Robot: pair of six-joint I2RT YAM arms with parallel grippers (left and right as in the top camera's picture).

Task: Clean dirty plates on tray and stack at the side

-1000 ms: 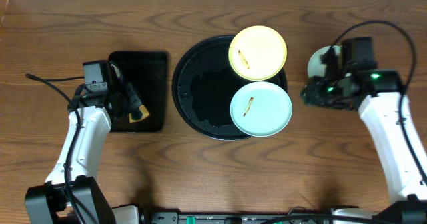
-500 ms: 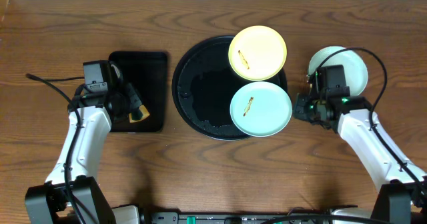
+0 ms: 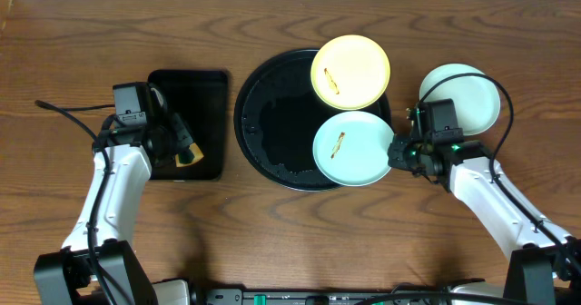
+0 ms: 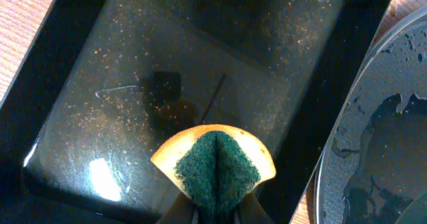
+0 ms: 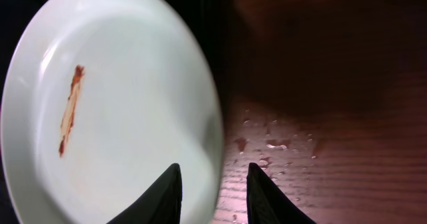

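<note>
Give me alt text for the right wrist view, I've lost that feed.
The right end effector hangs open across the rim of a pale mint plate bearing a brown smear. One finger is over the plate, the other over dark wood tabletop dotted with droplets.

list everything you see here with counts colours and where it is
round tray: 1, black, table centre, wet
yellow plate: 1, pale yellow, brown smear, on the round tray's far right rim
mint-blue plates: 2, pale mint; one smeared, on the round tray's near right rim; one on the table right of the tray
rectangular tray: 1, black, left of the round tray
sponge: 1, yellow with green face, over the rectangular tray
table: 1, dark brown wood
left gripper: 1, shut on the sponge
right gripper: 1, open, astride the smeared mint plate's rim
</note>
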